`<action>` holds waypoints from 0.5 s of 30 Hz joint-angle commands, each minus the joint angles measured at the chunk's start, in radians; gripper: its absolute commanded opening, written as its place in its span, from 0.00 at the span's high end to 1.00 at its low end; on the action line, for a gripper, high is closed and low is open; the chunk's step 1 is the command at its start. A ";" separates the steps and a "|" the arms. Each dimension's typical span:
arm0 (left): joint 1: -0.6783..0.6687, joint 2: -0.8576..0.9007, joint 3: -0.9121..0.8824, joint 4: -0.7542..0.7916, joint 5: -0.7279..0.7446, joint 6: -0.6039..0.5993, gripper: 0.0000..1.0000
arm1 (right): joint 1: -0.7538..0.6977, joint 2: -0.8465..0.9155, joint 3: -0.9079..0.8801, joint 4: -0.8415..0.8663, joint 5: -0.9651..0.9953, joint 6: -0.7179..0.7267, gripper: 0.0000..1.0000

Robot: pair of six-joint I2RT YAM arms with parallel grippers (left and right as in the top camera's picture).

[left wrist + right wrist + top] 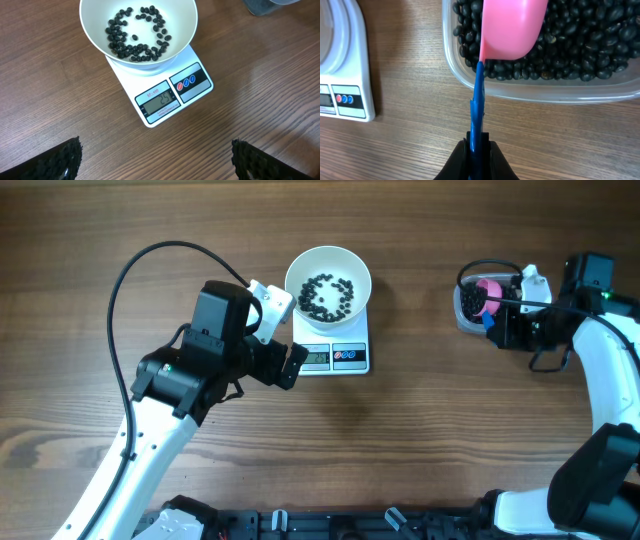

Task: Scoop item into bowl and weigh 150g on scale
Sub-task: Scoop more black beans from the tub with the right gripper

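The white bowl (328,282) stands on the white scale (336,358) and holds a thin layer of the black beans (137,32). In the left wrist view the scale's display (159,102) is lit. My left gripper (292,363) hovers just left of the scale, wide open, with bare wood between its fingertips (60,160). My right gripper (479,145) is shut on the blue handle (478,107) of a pink scoop (512,25). The scoop's cup lies over the heap of black beans (580,45) in a clear tub (472,305) at the far right.
The scale's corner (350,90) shows at the left of the right wrist view, with open wood between it and the clear tub's rim (540,92). A black cable (140,280) loops over the table behind the left arm. Arm bases line the front edge.
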 commanded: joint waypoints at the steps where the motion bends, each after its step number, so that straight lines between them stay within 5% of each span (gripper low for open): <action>1: -0.005 0.004 0.022 0.003 0.016 -0.006 0.00 | -0.016 0.020 -0.047 0.025 -0.081 -0.014 0.96; 15: -0.005 0.004 0.022 0.003 0.016 -0.006 0.00 | -0.121 0.021 -0.168 0.121 -0.282 0.061 0.96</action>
